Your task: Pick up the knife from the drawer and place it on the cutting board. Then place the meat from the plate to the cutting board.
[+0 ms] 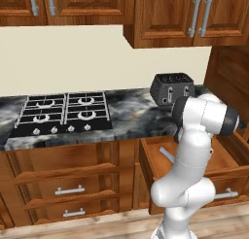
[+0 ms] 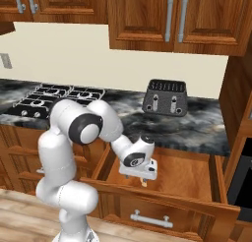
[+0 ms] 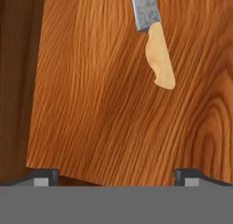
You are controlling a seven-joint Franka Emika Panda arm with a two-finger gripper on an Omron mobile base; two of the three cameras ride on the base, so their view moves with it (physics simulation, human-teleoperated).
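No legible writing on knife (image 3: pixel 157 45)

The white arm bends down into the open drawer (image 2: pixel 197 179), its pincer (image 2: pixel 143 178) low over the wooden floor with a small tan tip, perhaps the knife (image 2: pixel 144 183) handle, peeking beneath it. Behind, a dark toaster (image 2: pixel 165 97) stands on the marbled worktop (image 2: pixel 206 128), with a black hob (image 2: pixel 56 99) well to its left.
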